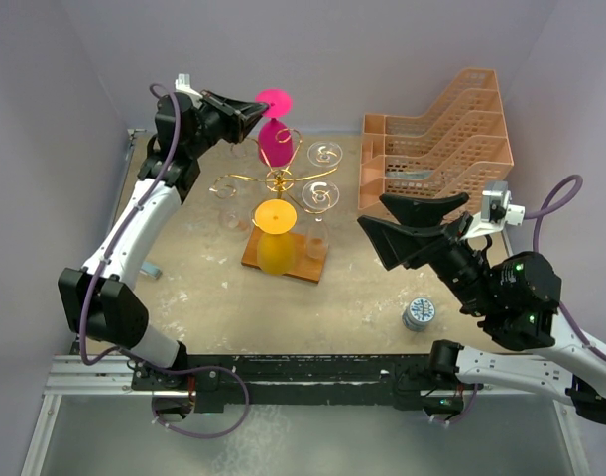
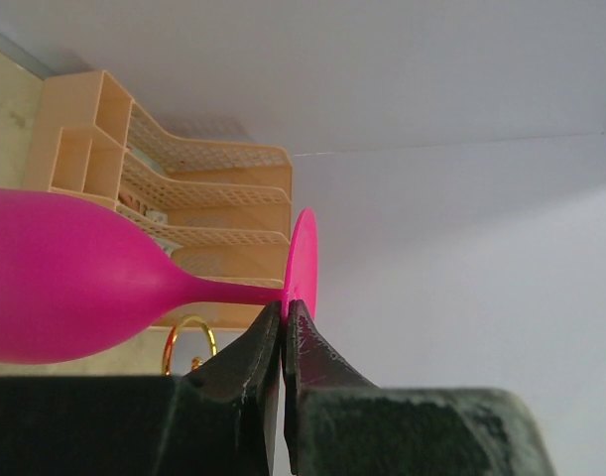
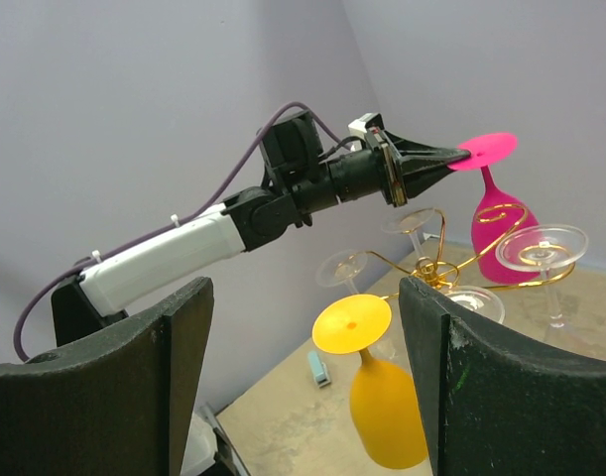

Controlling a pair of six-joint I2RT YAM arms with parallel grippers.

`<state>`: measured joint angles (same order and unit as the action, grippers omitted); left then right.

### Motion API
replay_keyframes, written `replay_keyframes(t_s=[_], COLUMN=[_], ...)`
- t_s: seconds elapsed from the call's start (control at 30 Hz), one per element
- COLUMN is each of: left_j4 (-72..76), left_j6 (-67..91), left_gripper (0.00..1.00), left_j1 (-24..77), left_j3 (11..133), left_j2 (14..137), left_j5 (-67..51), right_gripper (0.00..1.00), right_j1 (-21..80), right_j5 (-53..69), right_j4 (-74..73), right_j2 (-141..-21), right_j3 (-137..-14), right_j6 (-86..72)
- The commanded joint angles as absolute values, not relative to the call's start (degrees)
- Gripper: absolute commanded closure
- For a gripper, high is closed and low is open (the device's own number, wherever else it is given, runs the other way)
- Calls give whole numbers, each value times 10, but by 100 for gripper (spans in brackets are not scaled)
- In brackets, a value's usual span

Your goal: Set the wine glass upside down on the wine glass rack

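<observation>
Pale lilac walls [image 1: 45, 99] close in a worn, sandy table [image 1: 203, 288]. The left arm [image 1: 144, 223] reaches from 8 o'clock toward the back of the table, and the right arm [image 1: 521, 297] stands at 4 o'clock. At 2 o'clock a peach lattice tray stack [image 1: 441, 139] stands against the back wall.

In the middle of the table is the wine glass rack [image 1: 280, 179], gold wire on a brown wooden base [image 1: 312, 263]. The pink wine glass [image 1: 275, 142] hangs upside down at 12 o'clock of the rack's post. The left gripper [image 1: 257, 107] is fully closed on the rim of the glass's foot (the wrist view shows the two black tips pinching it). The foot is above the wire, and the stem runs down beside a scrolled arm; I cannot tell if it touches the wire.

A yellow glass [image 1: 275, 248] hangs bowl down at 6 o'clock of the post, and several clear glasses [image 1: 325, 155] hang on other arms.

The right gripper [image 1: 374, 210] is wide apart and holds nothing, at 3 o'clock of the rack. A small round tin [image 1: 419, 314] sits at 5 o'clock.
</observation>
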<state>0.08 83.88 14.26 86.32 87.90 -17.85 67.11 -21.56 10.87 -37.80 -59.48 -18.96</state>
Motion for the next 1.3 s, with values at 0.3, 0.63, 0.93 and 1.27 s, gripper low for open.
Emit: replay_keyframes(t_s=[0.3, 0.63, 0.93, 1.27], left_j4=[-20, -17, -18, -15], left_j6=[799, 795, 793, 790], left_gripper=[100, 100, 100, 100], left_j1=[140, 141, 141, 173], left_j3=[836, 812, 788, 786], left_j2=[807, 793, 770, 771], left_j5=[-208, -228, -242, -237], right_gripper=[23, 23, 24, 23], right_j1=[675, 674, 673, 674], right_j5=[-231, -234, -238, -241], right_j4=[140, 140, 140, 145], right_j2=[-369, -362, -362, -360], right_j3=[-597, -593, -591, -586], right_j6=[-200, -206, -211, -214])
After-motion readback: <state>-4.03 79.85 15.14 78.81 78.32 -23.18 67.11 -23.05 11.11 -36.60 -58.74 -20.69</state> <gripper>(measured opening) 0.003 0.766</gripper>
